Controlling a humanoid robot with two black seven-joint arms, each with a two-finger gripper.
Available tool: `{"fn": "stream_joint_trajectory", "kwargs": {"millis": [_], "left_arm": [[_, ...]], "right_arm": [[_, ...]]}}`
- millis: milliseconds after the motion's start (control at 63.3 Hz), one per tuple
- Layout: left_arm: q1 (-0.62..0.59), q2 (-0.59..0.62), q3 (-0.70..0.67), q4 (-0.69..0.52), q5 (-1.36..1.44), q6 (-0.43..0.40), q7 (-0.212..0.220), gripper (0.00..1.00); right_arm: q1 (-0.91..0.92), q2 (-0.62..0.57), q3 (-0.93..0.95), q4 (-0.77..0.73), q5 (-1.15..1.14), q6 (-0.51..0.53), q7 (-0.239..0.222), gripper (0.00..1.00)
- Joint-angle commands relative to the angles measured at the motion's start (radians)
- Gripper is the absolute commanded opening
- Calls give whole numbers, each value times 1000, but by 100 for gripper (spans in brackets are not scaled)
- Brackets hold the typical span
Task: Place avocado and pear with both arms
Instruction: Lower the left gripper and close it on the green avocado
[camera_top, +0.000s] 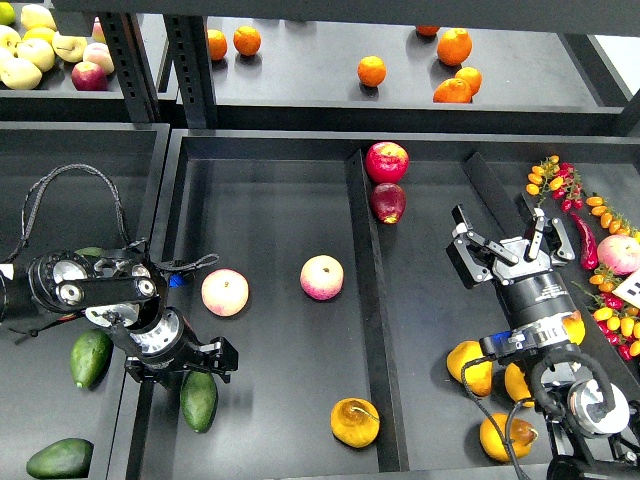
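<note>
An avocado (199, 402) lies on the dark tray floor (280, 400) at the lower left. My left gripper (186, 364) hangs right over its top end, fingers spread, and hides that end; I cannot tell whether they touch it. Other avocados (90, 358) (60, 458) lie in the left bin. A pear (355, 422) sits by the divider. Four more pears (470, 365) (505, 436) (516, 384) lie in the right bin, partly behind my right forearm. My right gripper (503, 240) is open and empty, above and beyond those pears.
Two pink-yellow round fruits (225, 292) (321, 277) sit mid-tray. Two red apples (387, 162) (388, 202) lie by the divider (365, 300). Chillies and small tomatoes (590, 220) line the right edge. Oranges (454, 46) and pale apples (40, 50) are on the back shelf.
</note>
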Motion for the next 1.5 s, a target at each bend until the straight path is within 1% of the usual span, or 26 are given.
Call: {"fn": "stream_joint_trajectory", "kwargs": {"millis": [0,142,884,1326,1484], "left_arm": [[12,-26,1,32,0,0,0,99],[25,-46,3,52,0,0,0,99],[40,-56,31,86,6,0,0,99],[72,-67,31,100,3,0,0,93],[74,-67,31,100,-2,0,0,87]], "right_arm": [[-1,0,0,0,0,0,0,100],[-2,0,0,0,0,2,-1,100],[-8,0,6,1,2,11,-1,100],[-11,0,6,1,2,12,-1,100],[-11,0,6,1,2,12,-1,100]]}}
